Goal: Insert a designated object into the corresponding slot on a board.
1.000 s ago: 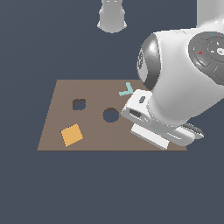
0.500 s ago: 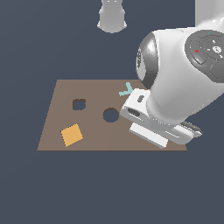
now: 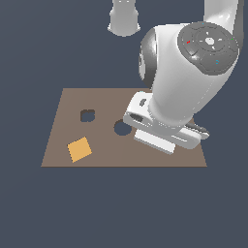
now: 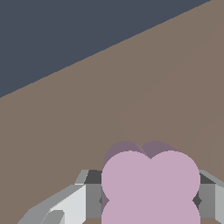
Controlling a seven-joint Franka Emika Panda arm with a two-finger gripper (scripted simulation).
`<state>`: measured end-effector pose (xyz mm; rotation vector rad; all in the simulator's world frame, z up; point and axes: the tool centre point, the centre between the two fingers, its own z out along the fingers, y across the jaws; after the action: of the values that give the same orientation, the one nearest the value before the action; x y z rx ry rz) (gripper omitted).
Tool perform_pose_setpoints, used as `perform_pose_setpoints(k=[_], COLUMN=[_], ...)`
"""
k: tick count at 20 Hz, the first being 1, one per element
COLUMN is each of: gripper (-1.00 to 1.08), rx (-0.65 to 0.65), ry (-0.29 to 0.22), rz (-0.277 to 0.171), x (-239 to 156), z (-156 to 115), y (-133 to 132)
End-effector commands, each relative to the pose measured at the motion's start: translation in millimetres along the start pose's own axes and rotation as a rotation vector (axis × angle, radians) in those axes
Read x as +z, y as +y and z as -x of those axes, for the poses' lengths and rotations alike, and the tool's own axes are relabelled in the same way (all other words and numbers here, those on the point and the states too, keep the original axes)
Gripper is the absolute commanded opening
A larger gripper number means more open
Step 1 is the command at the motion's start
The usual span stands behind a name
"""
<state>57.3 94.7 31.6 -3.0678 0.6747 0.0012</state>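
Between the gripper [image 4: 151,201] fingers sits the lilac block [image 4: 151,186], clamped, lower half cut off

A bare simulator scene: flat brown board [image 3: 145,99] on a featureless dark blue-grey ground, nothing else furnished.

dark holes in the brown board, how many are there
2. A squarish dark hole with wavy edges toward the exterior view's left, and a round dark hole beside the arm. The arm could hide more of the flat brown board.
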Motion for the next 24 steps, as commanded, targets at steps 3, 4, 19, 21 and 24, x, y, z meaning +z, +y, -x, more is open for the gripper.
perform_pose_setpoints(k=[3, 4, 19, 21, 24], gripper=[-1.00, -1.00, -1.00, -1.00, -1.00], rx=[-0.062, -0.079, -0.363, -0.397, -0.442], ry=[0.000, 0.000, 0.000, 0.000, -0.001], rz=[0.000, 0.000, 0.001, 0.001, 0.001], x=[-1.3, -1.5, -5.9, -6.4, -7.1], z=[5.5, 6.7, 6.8, 4.0, -0.6], y=[26.7, 33.7, 156.2, 170.9, 190.0])
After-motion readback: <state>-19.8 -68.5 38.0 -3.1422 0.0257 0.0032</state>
